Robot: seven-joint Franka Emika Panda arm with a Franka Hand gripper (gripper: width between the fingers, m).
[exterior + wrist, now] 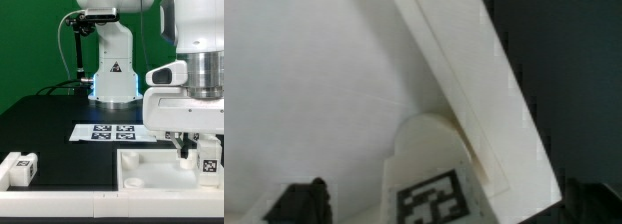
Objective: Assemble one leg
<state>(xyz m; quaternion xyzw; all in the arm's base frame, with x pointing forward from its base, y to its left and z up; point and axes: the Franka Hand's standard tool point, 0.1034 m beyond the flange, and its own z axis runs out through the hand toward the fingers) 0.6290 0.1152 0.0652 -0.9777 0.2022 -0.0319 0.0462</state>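
white leg [208,158] upright below the open jaws of the gripper [197,152], in the panel [150,168] near the tabletop's front edge.

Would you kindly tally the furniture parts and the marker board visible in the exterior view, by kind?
Legs: 2, one below the gripper at, one lying loose at
Large white panel: 1
Marker board: 1
Total: 4
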